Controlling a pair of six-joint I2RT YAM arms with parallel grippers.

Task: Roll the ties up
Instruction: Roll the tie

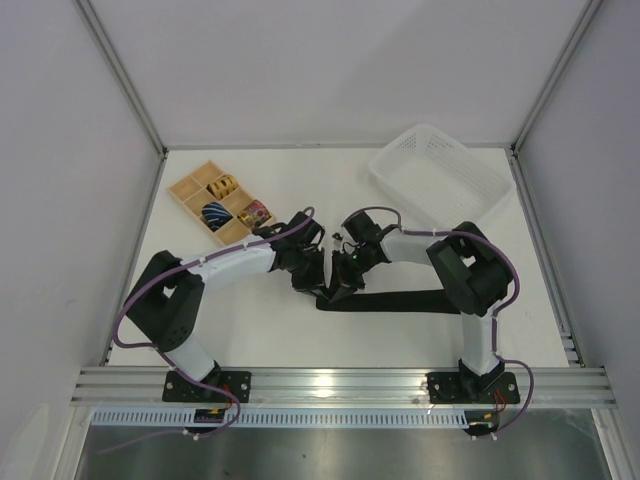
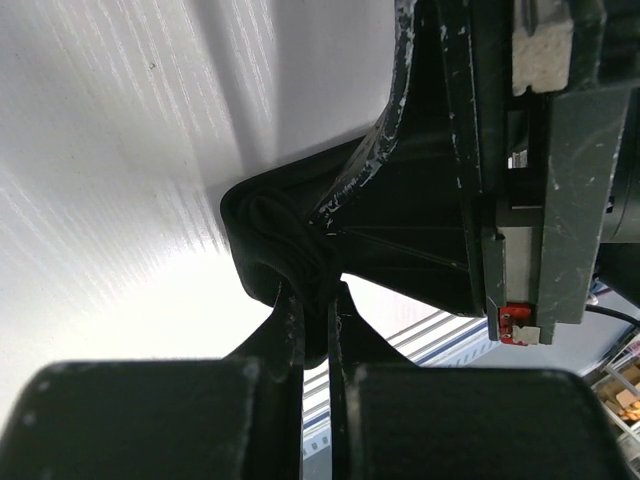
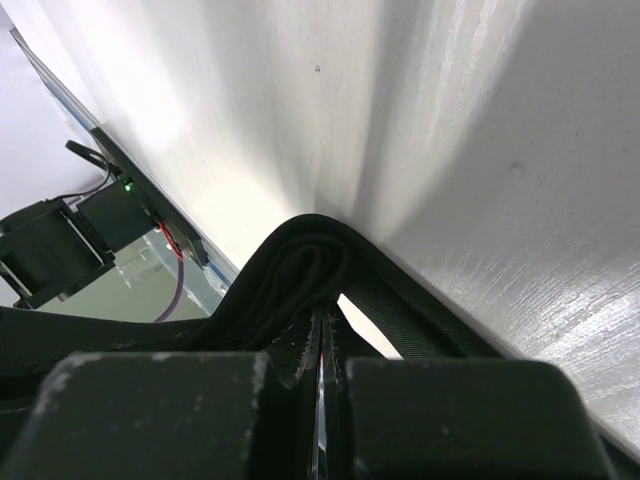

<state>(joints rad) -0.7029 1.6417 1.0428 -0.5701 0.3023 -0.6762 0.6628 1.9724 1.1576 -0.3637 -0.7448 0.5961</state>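
A black tie (image 1: 400, 301) lies flat across the table's middle, with its left end gathered into a small coil (image 1: 326, 297). Both grippers meet over that coil. My left gripper (image 1: 312, 280) is shut on the tie. In the left wrist view the coiled fabric (image 2: 280, 245) bulges above the left gripper (image 2: 316, 300) and a fold runs down between its fingers. My right gripper (image 1: 343, 279) is shut. In the right wrist view the right gripper (image 3: 322, 320) has its tips pressed against the underside of the looped tie layers (image 3: 300, 262). Whether fabric is pinched there is unclear.
A wooden divided tray (image 1: 185, 190) at the back left holds rolled patterned ties in its compartments. A white mesh basket (image 1: 402, 190) sits at the back right. An aluminium rail (image 1: 340, 381) runs along the near edge by the arm bases.
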